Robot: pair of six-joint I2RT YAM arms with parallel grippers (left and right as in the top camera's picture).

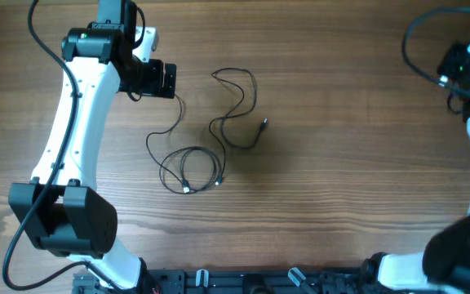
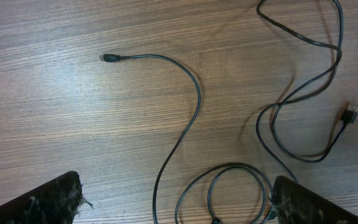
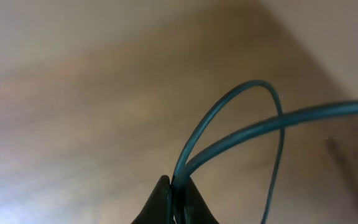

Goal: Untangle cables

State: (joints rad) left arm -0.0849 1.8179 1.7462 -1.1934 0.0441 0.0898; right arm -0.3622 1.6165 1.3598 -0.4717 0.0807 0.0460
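Observation:
The cables point(image 1: 219, 131) are thin black cords lying loose on the wooden table, partly crossing each other. One makes a double coil point(image 1: 190, 167) and another wanders from the top to a plug point(image 1: 265, 124). My left gripper point(image 1: 172, 80) hovers open just left of them, holding nothing. In the left wrist view its fingers point(image 2: 55, 202) frame the coil point(image 2: 235, 186), and a cord with a small plug end point(image 2: 109, 58) runs up the middle. A USB plug point(image 2: 351, 112) lies to the right. My right gripper point(image 3: 178, 199) is shut, far off at the table's right, away from the cables.
A thicker dark cable point(image 3: 241, 124) loops right at the right fingertips, blurred; whether it is pinched I cannot tell. The right arm point(image 1: 463, 61) sits at the far right with its own wiring loop point(image 1: 419, 41). The left arm's base point(image 1: 64, 220) stands at the front left.

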